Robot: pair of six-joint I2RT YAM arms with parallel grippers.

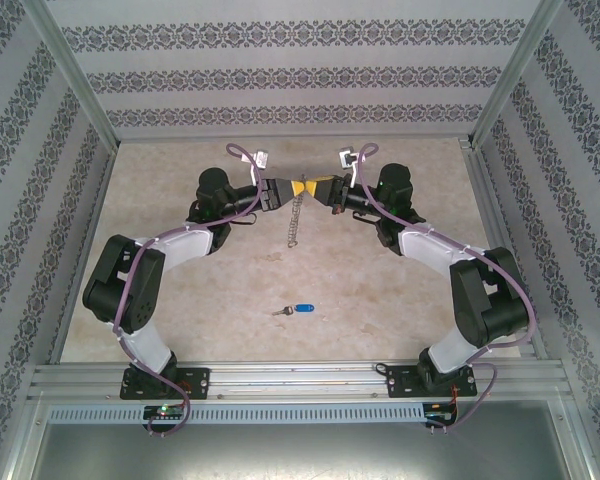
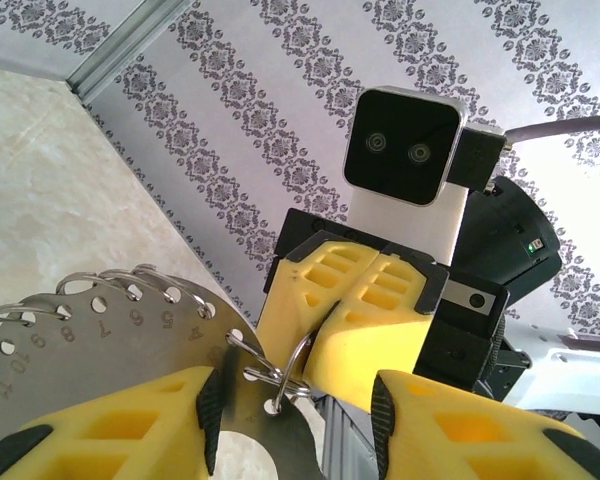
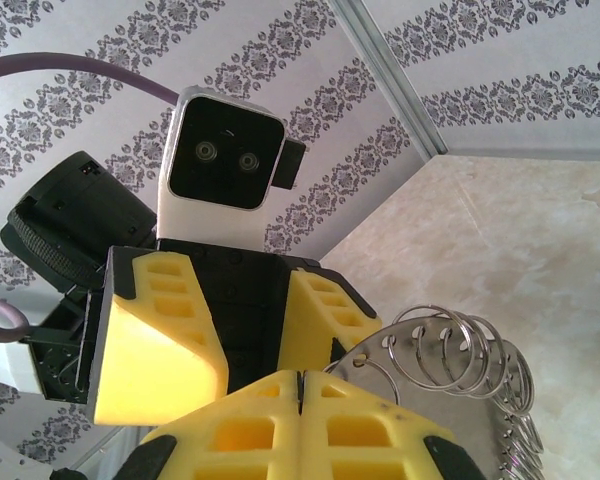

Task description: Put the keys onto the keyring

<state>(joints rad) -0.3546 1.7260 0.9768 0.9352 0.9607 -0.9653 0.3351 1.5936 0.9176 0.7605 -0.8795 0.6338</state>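
Top external view: two arms reach inward and meet tip to tip above the desk (image 1: 180,290), over its middle and close to its far edge.
Keyring (image 1: 296,222): up off the desk between the two pincers, hanging down from the right one like a limp chain.
Keyring up close: in the left wrist view it is a flat metal plate with numbered holes and wire rings threaded along its edge.
Left pincer (image 2: 300,400): yellow fingers stand partly apart. The plate lies beyond them, partly behind one finger, with the gap between the pads empty.
Right pincer (image 3: 300,388): fingers pressed fully together. In the left wrist view one wire ring of the keyring runs into the seam at its tip, so it appears to grip that ring.
Key (image 1: 299,309): small, silver with a blue head, lying flat on the desk midway between its left and right edges, nearer the near edge, well apart from both pincers and the keyring.
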